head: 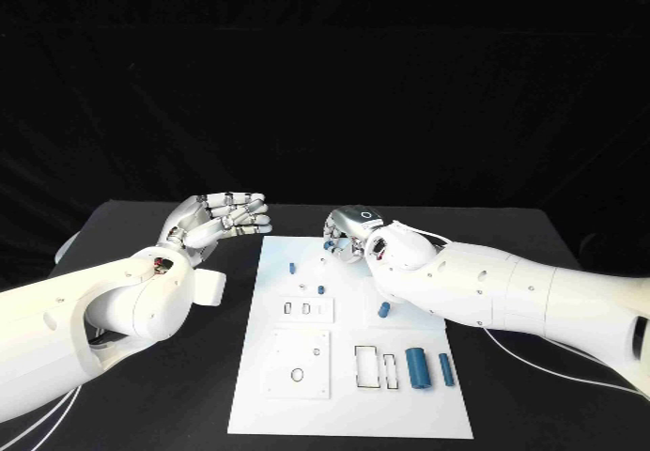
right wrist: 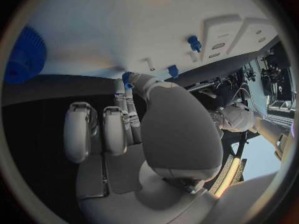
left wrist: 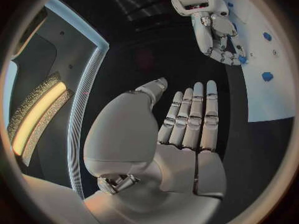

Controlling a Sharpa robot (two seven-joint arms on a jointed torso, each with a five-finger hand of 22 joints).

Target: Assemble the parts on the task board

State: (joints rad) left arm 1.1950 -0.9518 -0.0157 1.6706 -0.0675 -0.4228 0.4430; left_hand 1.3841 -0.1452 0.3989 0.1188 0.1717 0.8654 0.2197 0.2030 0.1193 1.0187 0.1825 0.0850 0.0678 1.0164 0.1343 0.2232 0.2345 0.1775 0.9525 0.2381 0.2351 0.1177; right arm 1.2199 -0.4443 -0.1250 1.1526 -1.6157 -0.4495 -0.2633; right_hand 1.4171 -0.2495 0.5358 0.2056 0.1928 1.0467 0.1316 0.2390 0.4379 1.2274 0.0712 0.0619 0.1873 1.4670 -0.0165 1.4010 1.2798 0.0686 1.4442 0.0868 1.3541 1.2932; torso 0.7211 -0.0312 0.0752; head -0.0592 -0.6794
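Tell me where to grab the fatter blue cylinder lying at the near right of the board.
Grip the blue cylinder across its middle, coming straight down from above. It lies flat, its long axis running away from the robot, with a slimmer blue rod close on its right, so keep the fingers narrow.

Task board [head: 349, 395] mid-table [head: 149, 404]; parts [head: 419, 368] on board

Bare black surface [head: 162, 404] flanks the task board [head: 346, 413] on both sides — the right hand [head: 355, 233] crowds its far edge, blue parts [head: 417, 366] dot its near right.
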